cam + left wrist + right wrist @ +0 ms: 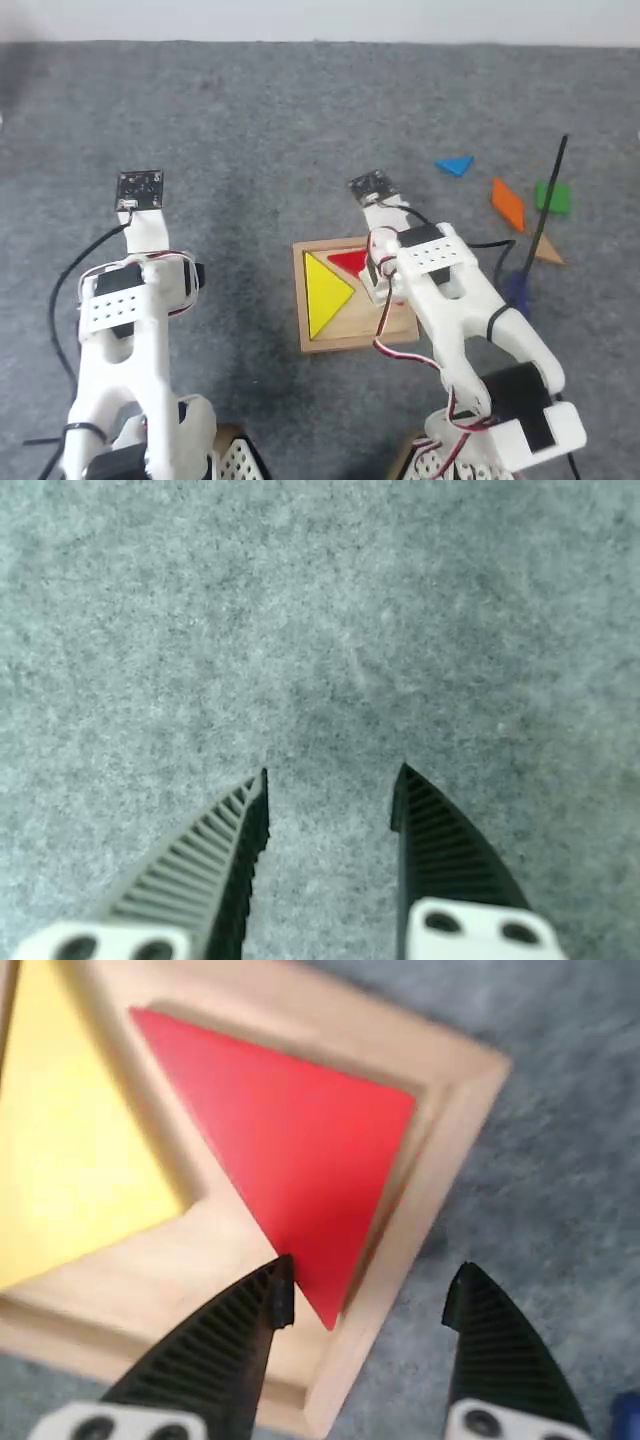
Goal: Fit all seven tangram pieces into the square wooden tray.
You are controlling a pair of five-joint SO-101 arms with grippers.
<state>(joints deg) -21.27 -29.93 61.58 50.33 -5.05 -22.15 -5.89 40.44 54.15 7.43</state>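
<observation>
The square wooden tray (400, 325) lies mid-table under my right arm (440, 275). A large yellow triangle (325, 288) fills its left part, and a red triangle (349, 261) lies beside it at the far side. In the right wrist view the red triangle (290, 1140) has one corner against the tray's rim (440, 1170), next to the yellow triangle (70, 1150). My right gripper (375, 1280) hangs open over that corner, holding nothing. My left gripper (330, 780) is open over bare grey carpet. Loose pieces lie far right: a blue triangle (455, 165), an orange parallelogram (507, 203), a green square (552, 197) and a tan triangle (548, 252).
A dark blue piece (517, 290) lies beside my right arm, partly hidden. A thin black cable (545, 215) runs across the loose pieces. Grey carpet (250, 150) covers the table, with open room on the left and far side.
</observation>
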